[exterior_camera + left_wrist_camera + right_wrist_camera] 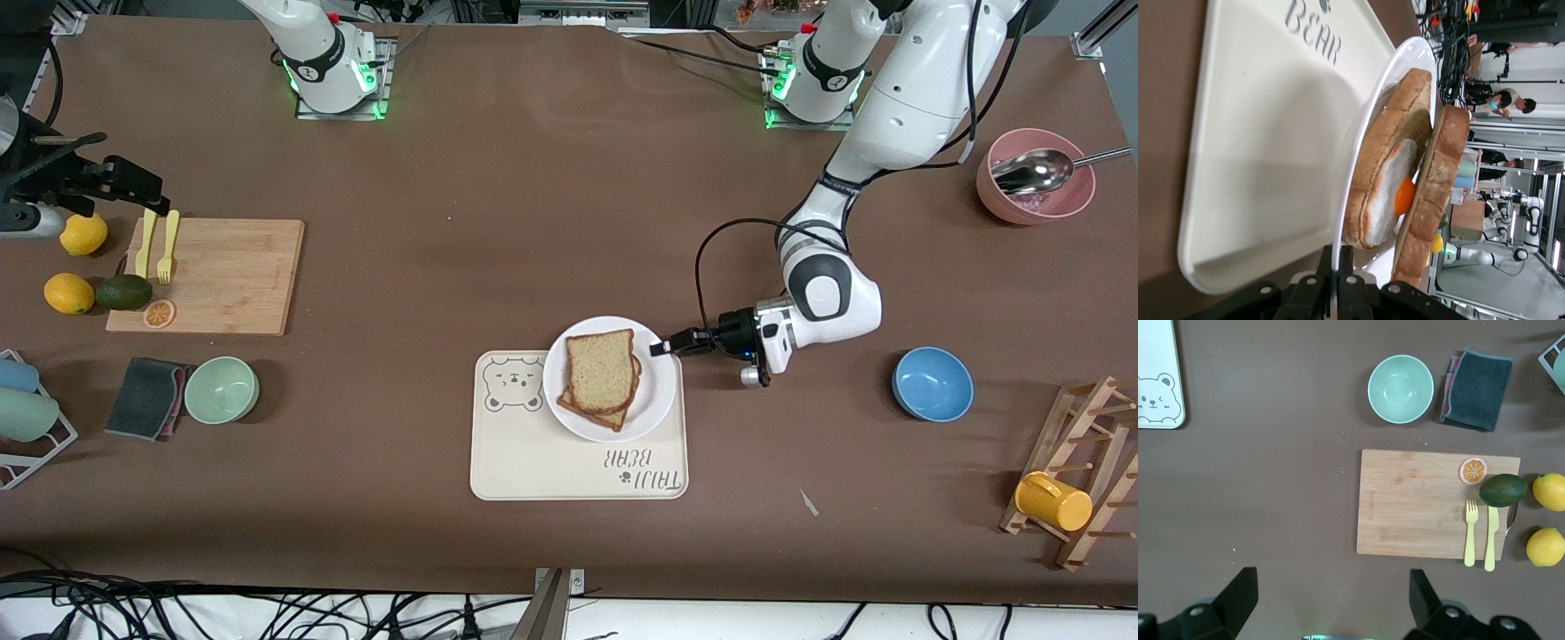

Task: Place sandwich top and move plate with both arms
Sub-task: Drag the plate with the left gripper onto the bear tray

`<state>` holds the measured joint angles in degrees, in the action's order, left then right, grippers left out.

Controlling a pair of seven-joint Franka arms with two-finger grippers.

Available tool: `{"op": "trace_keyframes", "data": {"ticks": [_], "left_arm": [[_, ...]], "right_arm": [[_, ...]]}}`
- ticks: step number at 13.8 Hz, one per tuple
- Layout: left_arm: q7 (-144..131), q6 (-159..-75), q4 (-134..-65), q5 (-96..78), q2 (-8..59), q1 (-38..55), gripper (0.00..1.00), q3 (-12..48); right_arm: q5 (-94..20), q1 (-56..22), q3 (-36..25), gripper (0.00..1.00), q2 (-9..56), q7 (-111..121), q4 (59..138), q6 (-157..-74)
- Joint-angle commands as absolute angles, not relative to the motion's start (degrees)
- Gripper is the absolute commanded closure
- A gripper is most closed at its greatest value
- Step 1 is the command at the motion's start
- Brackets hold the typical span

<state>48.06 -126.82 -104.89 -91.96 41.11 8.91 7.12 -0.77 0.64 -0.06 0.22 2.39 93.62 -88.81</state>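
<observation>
With my left tool (659,348) clenched on the rim of the plate (659,388), which is held above the tray (533,467) bearing the sandwich top (602,370), I should keep my released right tool (1331,600) still, lowering the plate with the left alone.

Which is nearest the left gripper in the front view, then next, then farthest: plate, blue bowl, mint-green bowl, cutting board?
From the left gripper:
1. Plate: its rim is pinched in the fingers, above the bear tray.
2. Blue bowl: toward the left arm's end.
3. Mint-green bowl and cutting board: toward the right arm's end, too close to call.
</observation>
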Motion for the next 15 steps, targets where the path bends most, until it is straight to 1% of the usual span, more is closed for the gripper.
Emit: {"op": "trace_keyframes", "data": {"ticks": [1, 8, 10, 15], "left_arm": [[45.8, -130.0, -99.8, -94.0, 43.9, 9.2, 1.00, 7.3], [42.2, -133.3, -93.0, -99.0, 49.1, 13.4, 1.00, 7.3], [41.1, -135.2, -92.4, -99.3, 49.3, 14.2, 1.00, 7.3], [41.0, -135.2, -92.5, -98.9, 49.7, 14.2, 1.00, 7.2]], "right_arm": [[-1.0, 0.9, -0.1, 0.00, 0.0, 3.1, 93.2, -88.1], [-1.0, 0.9, -0.1, 0.00, 0.0, 3.1, 93.2, -88.1], [-1.0, 0.9, -0.1, 0.00, 0.0, 3.1, 93.2, -88.1], [-1.0, 0.9, -0.1, 0.00, 0.0, 3.1, 93.2, -88.2]]}}
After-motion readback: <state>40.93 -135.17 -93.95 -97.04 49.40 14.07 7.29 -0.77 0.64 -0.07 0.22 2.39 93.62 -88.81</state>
